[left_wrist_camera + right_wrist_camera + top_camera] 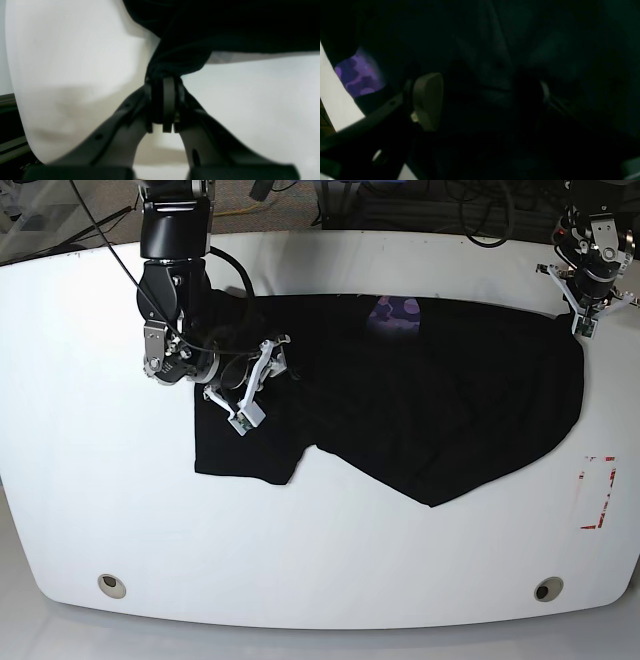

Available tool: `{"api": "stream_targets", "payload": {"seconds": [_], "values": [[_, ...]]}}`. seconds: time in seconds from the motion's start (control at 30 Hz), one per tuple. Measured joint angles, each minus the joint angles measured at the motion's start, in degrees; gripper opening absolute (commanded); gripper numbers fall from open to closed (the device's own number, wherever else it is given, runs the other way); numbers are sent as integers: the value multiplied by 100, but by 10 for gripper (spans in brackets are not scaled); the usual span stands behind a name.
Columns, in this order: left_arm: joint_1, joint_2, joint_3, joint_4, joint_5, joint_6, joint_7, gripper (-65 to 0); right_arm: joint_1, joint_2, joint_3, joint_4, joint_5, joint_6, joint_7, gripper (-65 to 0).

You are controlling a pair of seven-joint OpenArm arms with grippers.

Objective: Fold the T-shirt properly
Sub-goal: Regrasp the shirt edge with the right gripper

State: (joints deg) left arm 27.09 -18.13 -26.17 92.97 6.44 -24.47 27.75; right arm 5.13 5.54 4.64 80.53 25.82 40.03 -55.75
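one t-shirt [440, 410] on one table [90, 480]: left fingers [168, 100] pinching it, right fingers [428, 100] spread.

black t-shirt [430, 410], purple graphic [394, 312]; white table [90, 480]

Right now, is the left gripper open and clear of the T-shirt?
No, in the left wrist view the left gripper is shut on a bunched bit of the black T-shirt, which hangs taut from its tip.

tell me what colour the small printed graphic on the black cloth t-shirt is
Purple printed graphic, clearest in the right wrist view.
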Motion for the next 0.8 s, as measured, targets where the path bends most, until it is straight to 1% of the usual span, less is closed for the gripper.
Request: {"api": "stream_targets", "payload": {"seconds": [0.07,0.1,0.17,0.3,0.4,0.57,0.67,0.8], "values": [[-4,0,0,-2,0,0,-4,-650,-11,0,0,24,-11,2,0,-216],[-11,0,0,-2,0,0,-2,-650,-20,-2,-2,66,-15,2,-17,-239],[-17,2,0,-4,2,0,2,-650,-63,-33,-11,190,-63,-17,-127,-304],[-17,0,0,-4,2,0,0,-650,-181,-46,-13,372,-66,-15,-153,-485],[-26,2,0,-4,2,0,4,-650,-192,-94,-13,380,-111,-20,-186,-582],[-26,0,0,-4,0,-2,0,-650,-177,-125,-15,380,-105,-15,-170,-650],[-26,2,0,-9,2,0,0,-650,-210,-122,-15,461,-109,-17,-175,-650],[-26,-2,4,-9,0,-2,0,-650,-308,-125,-15,848,-120,-15,-168,-650]]}}
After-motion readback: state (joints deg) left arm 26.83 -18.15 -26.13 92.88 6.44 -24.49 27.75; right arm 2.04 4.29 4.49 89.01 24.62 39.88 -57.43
